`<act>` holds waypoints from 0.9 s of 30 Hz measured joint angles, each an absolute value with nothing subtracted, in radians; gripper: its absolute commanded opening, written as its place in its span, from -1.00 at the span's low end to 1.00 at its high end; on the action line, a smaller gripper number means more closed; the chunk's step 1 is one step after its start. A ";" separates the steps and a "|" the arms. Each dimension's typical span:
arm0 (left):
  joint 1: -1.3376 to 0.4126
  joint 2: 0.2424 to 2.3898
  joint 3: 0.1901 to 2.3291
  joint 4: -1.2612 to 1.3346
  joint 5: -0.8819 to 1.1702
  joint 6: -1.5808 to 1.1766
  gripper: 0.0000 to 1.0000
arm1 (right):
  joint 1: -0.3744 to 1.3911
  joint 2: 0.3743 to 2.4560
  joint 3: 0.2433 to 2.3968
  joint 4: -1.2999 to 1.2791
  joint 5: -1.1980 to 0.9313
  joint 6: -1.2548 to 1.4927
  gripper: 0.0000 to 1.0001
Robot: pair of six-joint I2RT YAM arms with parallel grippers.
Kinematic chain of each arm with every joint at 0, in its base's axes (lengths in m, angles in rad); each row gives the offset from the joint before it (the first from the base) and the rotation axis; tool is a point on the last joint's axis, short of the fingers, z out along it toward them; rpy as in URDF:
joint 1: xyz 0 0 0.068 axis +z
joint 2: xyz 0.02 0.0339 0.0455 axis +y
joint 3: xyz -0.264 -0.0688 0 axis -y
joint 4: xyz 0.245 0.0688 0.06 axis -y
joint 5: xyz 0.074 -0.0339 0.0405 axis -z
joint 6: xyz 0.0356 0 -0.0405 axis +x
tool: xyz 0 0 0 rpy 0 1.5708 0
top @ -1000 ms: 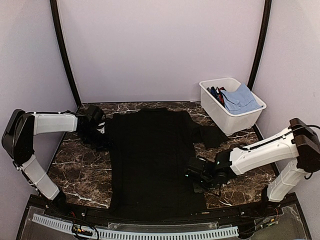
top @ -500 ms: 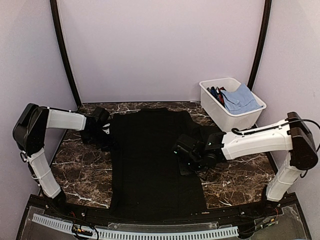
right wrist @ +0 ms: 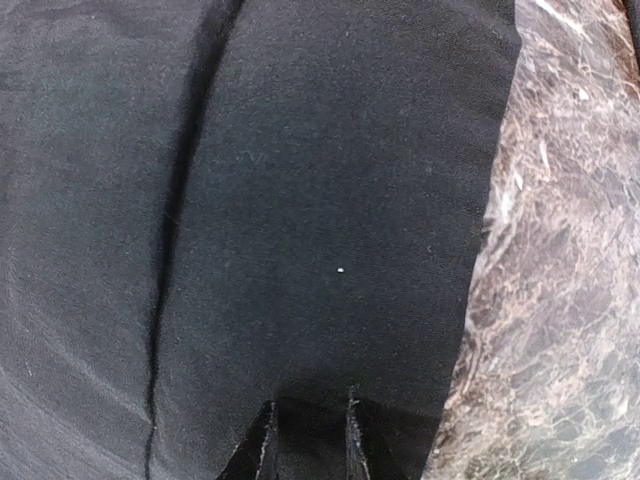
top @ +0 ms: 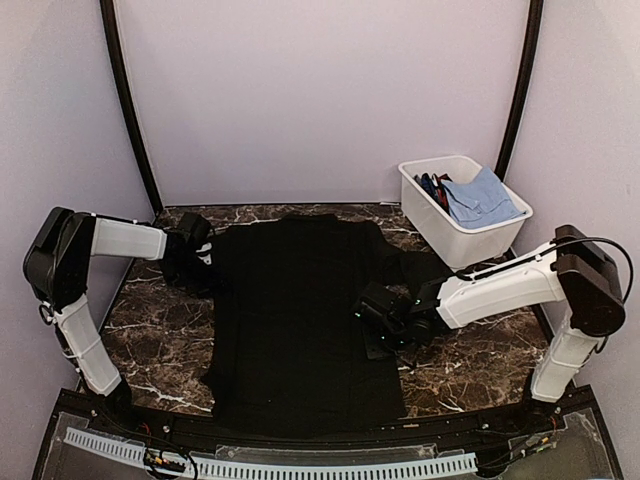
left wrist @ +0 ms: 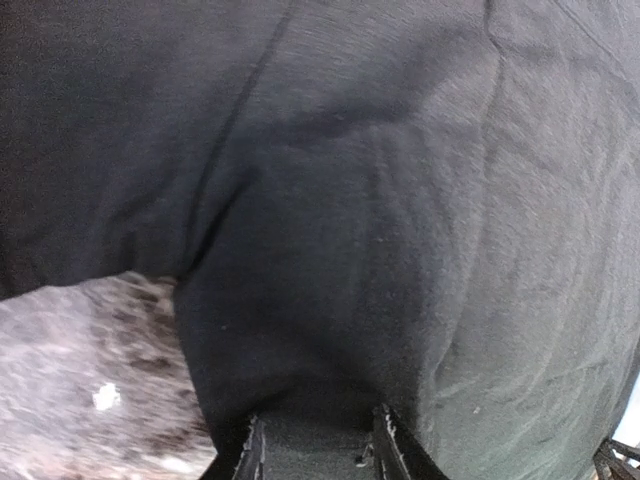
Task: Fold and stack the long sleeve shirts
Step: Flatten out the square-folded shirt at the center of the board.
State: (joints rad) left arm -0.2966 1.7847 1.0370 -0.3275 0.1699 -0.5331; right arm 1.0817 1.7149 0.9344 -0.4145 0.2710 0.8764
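Early stage: black shirt (top: 300, 320) spread flat on marble table (top: 150, 340), no fold yet, rt sleeve trailing toward white bin (top: 455, 250). Left gripper (top: 204, 268) pinching cloth by left shoulder. Right gripper (top: 376, 322) nearly closed on rt side edge, real pinch cannot tell. No stack; blue garment (top: 480, 198) etc waiting in bin

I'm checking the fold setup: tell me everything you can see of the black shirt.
The black shirt is plain, soft, matte cloth, spread mostly flat on the marble table, hem toward the arm bases. One sleeve lies out toward the white bin. A long crease shows in the right wrist view. The left gripper pinches its far left edge; the right gripper pinches its right edge.
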 measured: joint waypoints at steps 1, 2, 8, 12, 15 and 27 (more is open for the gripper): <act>-0.291 1.785 1.037 -0.327 0.167 -0.531 -0.27 | 1.081 1.716 0.934 -0.410 0.273 0.876 -0.58; -0.284 1.785 1.037 -0.328 0.163 -0.528 -0.27 | 1.080 1.717 0.932 -0.402 0.274 0.877 -0.58; -0.252 1.785 1.048 -0.355 0.125 -0.503 -0.27 | 1.055 1.702 0.892 -0.346 0.285 0.876 -0.58; -0.246 1.790 1.065 -0.391 0.107 -0.485 -0.28 | 1.024 1.688 0.868 -0.317 0.286 0.872 -0.58; -0.247 1.795 1.075 -0.406 0.108 -0.477 -0.28 | 1.004 1.676 0.847 -0.295 0.287 0.869 -0.58; -0.321 1.814 1.108 -0.447 0.123 -0.484 -0.27 | 0.942 1.565 0.721 -0.257 0.281 0.868 -0.50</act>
State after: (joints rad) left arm -0.3206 1.8141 1.1084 -0.4473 0.1230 -0.4835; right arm 0.9417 1.5654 0.7208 -0.2565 0.2810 0.8680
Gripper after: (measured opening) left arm 0.363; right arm 0.216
